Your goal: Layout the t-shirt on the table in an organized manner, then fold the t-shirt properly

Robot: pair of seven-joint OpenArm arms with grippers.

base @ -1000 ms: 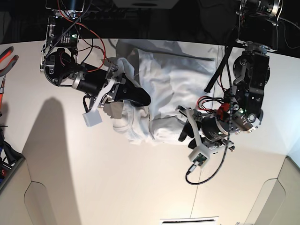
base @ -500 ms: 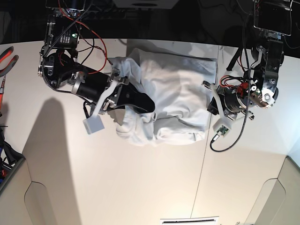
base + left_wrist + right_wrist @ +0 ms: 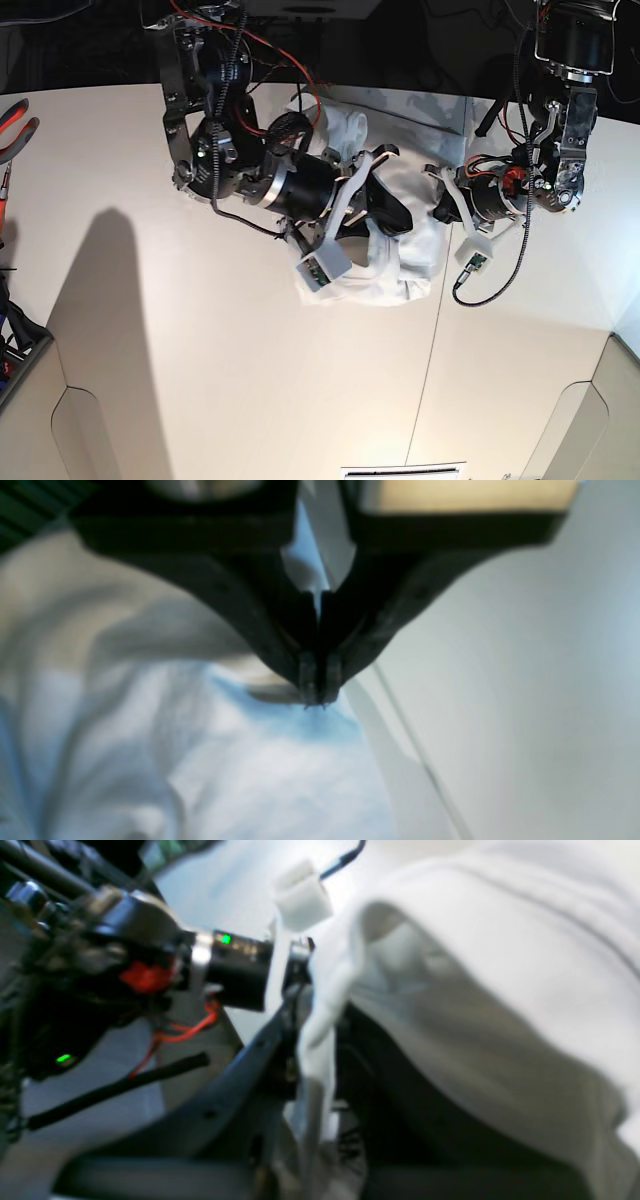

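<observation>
Left pincer [image 3: 318,692] pressed together at the tips, seemingly nipping an edge of the t-shirt [image 3: 405,255], though too blurred in the left wrist view to be sure that cloth sits between the tips. Right pincer [image 3: 305,1080] clamped on a rolled white hem of the same shirt, fabric running up between the dark fingers. Shirt lying mostly flat with one side lifted, between the two arms, near the far side of the desk [image 3: 200,370], partly covered by the right arm. Judged from that: layout not done, no full flat spread, no sleeves or collar set out, folding not begun; likely mid-way through drawing the lifted side toward the left pincer. Hard to read: both wrist views soft with blur; much of the shirt in the base view covered by the right arm and its cables; collar and sleeves not identifiable; dark seam in the desk only just visible beside the shirt's near corner
</observation>
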